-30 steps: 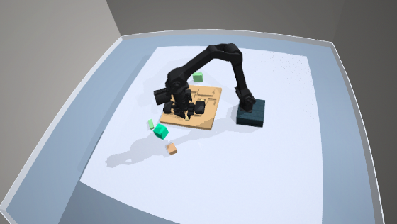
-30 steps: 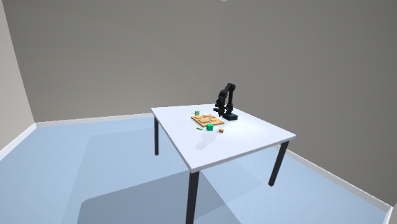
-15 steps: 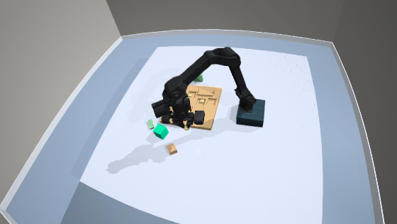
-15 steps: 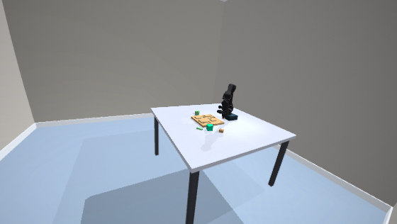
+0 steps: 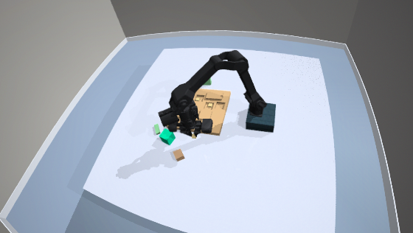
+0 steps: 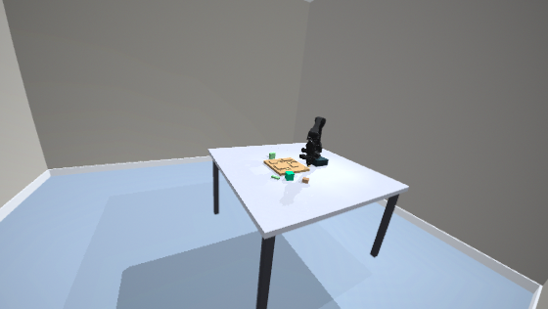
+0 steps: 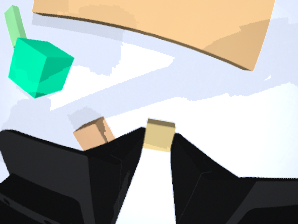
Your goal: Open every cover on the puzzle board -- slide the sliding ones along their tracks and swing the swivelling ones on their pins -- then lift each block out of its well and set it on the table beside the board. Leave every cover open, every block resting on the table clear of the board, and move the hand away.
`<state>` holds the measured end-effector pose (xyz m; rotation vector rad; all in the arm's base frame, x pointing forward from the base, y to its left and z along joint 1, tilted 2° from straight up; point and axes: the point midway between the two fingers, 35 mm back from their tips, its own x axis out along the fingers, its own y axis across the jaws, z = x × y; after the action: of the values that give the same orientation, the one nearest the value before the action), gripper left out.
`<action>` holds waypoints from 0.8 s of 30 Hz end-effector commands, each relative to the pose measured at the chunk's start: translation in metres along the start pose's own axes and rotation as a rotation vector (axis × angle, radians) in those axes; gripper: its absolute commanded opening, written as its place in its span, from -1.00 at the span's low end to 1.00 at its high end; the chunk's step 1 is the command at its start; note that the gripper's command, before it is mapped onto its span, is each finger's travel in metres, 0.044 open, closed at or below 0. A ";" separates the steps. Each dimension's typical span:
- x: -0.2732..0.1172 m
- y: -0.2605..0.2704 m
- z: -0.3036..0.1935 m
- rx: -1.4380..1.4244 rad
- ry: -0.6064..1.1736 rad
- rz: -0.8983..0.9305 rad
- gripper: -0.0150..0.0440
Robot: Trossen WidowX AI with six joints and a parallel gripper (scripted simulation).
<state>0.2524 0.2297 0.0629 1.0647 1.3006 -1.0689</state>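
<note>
My gripper [image 5: 194, 135] [image 7: 158, 135] is shut on a pale yellow block [image 7: 160, 134], held past the near edge of the puzzle board [image 5: 217, 127] [image 6: 286, 166] [image 7: 200, 25]. The block's height above the table is hard to judge. The top view shows two more pale yellow blocks in square wells: one [image 5: 209, 105] near the board's middle and one [image 5: 198, 99] toward its far side. The arm hides much of the board's left and near parts there. The wrist view shows only a plain near strip of board. The covers' positions cannot be told fully.
A teal cube [image 5: 167, 136] [image 6: 290, 176] [image 7: 42, 67], a thin green block [image 5: 157, 129] [image 6: 275, 177] [image 7: 15, 25] and a brown block [image 5: 178, 155] [image 6: 305, 180] [image 7: 94, 134] lie outside the board. Another green block [image 5: 208, 81] [image 6: 272, 155] lies beyond its far side. The dark arm base [image 5: 261, 122] stands right.
</note>
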 end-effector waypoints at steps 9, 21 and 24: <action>0.022 0.001 -0.001 0.005 0.001 -0.004 -0.22; 0.042 0.001 -0.001 0.005 0.001 -0.004 -0.22; 0.047 0.000 -0.001 0.005 0.001 -0.004 -0.22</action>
<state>0.2535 0.2312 0.0233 1.0649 1.3006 -1.0687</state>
